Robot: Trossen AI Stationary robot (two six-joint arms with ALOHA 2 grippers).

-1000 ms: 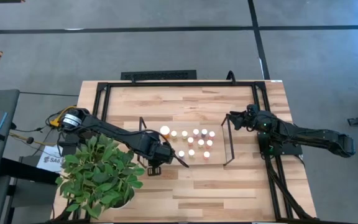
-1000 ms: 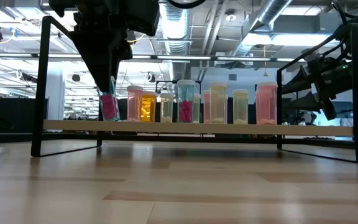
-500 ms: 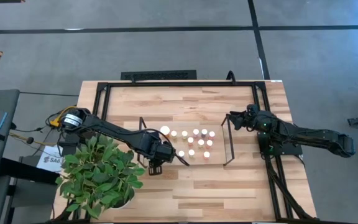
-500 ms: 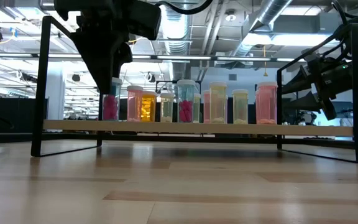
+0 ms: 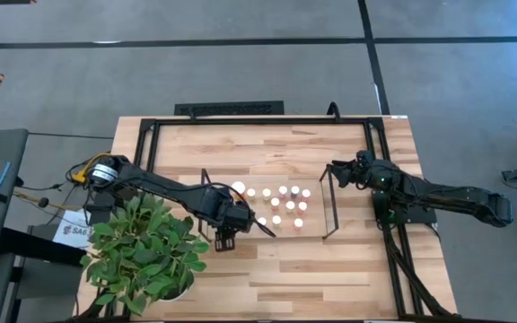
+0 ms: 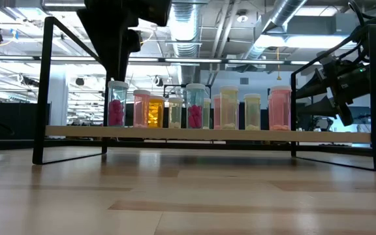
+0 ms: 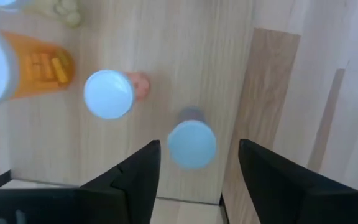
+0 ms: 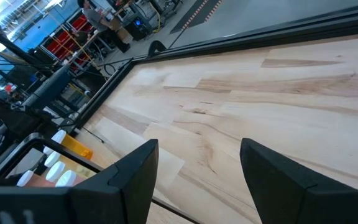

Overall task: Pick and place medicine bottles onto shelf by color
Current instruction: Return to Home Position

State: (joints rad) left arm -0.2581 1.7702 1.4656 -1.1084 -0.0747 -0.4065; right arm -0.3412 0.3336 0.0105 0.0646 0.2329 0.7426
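Several small white-capped bottles stand in rows on the light-wood shelf between its black wire ends. A bottle with red contents stands upright at the left end of the row; its pale cap shows in the left wrist view. My left gripper is just above this bottle, open, fingers pointing down on either side of the cap without touching it; the high view shows it too. My right gripper is open and empty beside the shelf's right wire end.
An orange bottle and a white-capped bottle stand close to the red one. A leafy plant sits at the table's near left. A black frame surrounds the table. Bare wood lies in front of the shelf.
My left gripper has set the tilted red bottle upright on the shelf's left end, let go of it and risen straight up. The bottle now stands free on its base.
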